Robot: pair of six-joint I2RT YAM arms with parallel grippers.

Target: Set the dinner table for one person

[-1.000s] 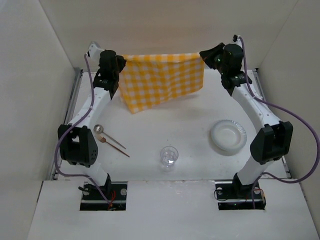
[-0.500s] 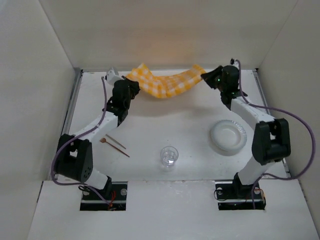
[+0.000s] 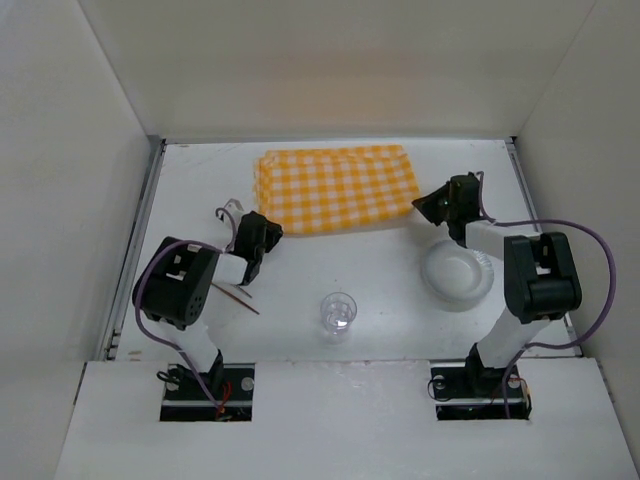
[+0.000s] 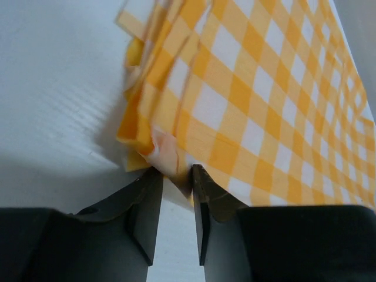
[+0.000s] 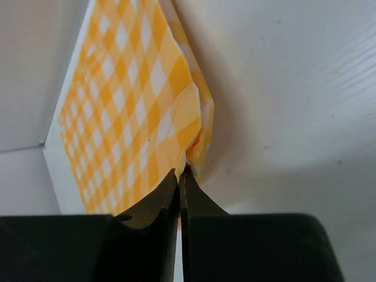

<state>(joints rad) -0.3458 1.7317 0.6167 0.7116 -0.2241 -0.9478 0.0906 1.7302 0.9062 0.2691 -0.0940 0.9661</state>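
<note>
The orange-and-white checked cloth (image 3: 335,188) lies folded flat on the far middle of the white dinner table (image 3: 300,270). My left gripper (image 3: 265,228) sits low at the cloth's near left corner. In the left wrist view its jaws (image 4: 176,173) stand a little apart, with the crumpled corner of the cloth (image 4: 264,100) loose between the tips. My right gripper (image 3: 428,205) is at the cloth's near right corner. In the right wrist view its jaws (image 5: 181,171) are almost together, pinching the tip of the cloth (image 5: 135,100).
A white plate (image 3: 457,272) lies near the right arm. A clear glass (image 3: 338,312) stands at the near middle. A thin brown utensil (image 3: 245,303) pokes out from under the left arm. White walls close in the table on three sides.
Both arms have come down and toward me, from holding the cloth hanging up at the back to laying it flat on the table. The left jaws have parted.
</note>
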